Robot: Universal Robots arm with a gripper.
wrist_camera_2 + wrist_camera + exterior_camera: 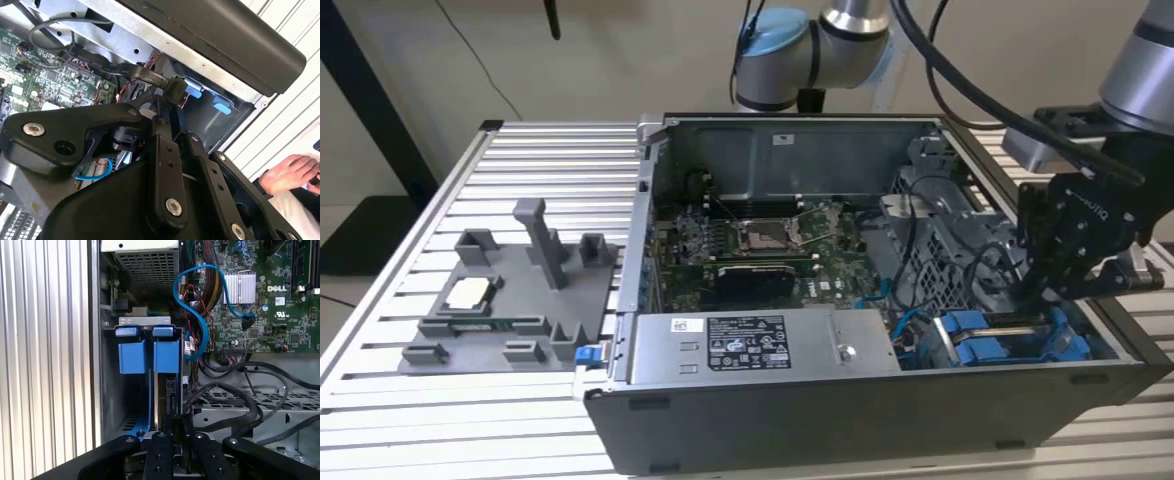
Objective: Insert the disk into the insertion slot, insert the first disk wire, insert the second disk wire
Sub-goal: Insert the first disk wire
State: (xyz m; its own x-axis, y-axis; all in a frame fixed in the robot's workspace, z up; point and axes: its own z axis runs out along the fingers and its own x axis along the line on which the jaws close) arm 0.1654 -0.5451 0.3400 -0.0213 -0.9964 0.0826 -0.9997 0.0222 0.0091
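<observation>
The silver-grey disk in its bright blue plastic carrier (166, 356) stands on edge in the slot at the corner of the open dark grey computer case (854, 420). Its long axis runs along the case wall, with the handle tabs pointing at the grey power-supply box (747, 345). At the disk's other end, the black gripper (167, 102) has its fingers (162, 150) pinched on a black wire connector (176, 89).

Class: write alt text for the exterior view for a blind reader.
The robot arm's black tool hangs inside an open computer case, over the disk in its blue carrier. A grey fixture lies on the slatted table at the exterior view's left.
</observation>
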